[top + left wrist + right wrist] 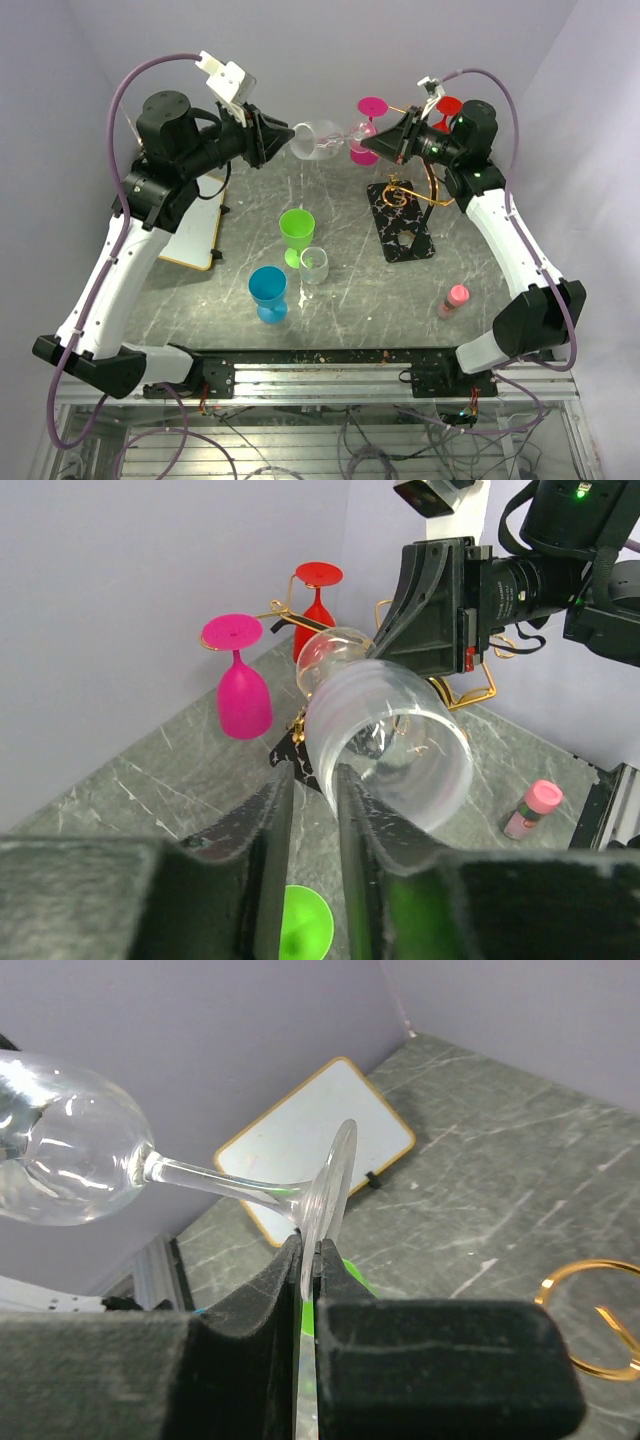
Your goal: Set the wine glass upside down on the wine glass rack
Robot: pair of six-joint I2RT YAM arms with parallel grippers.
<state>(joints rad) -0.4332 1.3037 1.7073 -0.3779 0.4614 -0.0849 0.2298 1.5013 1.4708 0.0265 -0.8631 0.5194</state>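
- Step in hand, as I read it: a mid-air handover. The clear wine glass (320,140) lies on its side, well above the table, stretched between the 2 arms with its bowl toward the left arm and its foot toward the right.
- The right gripper (308,1250) is clamped on the glass's foot (330,1180). The thin disc stands edge-on between the pads with no gap to either side, and stem and bowl stick out sideways from there.
- The left gripper (315,780) sits at the bowl's rim with its jaws a little apart. The rim's wall is in the slot, but the slot looks wider than the glass wall and the table shows through it, so this reads as a loose hold rather than a clamp.
- The wine glass rack (402,225) stands on the table below and just in front of the right gripper. A pink glass (243,695) and a red glass (318,605) hang from its gold arms, foot up and bowl down.
- The clear glass is not on the rack yet, and it touches nothing there.
- Next move, in my judgement: the left arm draws straight back off the rim without dragging the bowl. The right arm then turns the glass foot-up and slides the stem into a free curled arm, clear of the pink glass close by.
- Risk: the right's grip is on the foot's edge alone, so the bowl's weight could twist the glass between the pads as the wrist turns.
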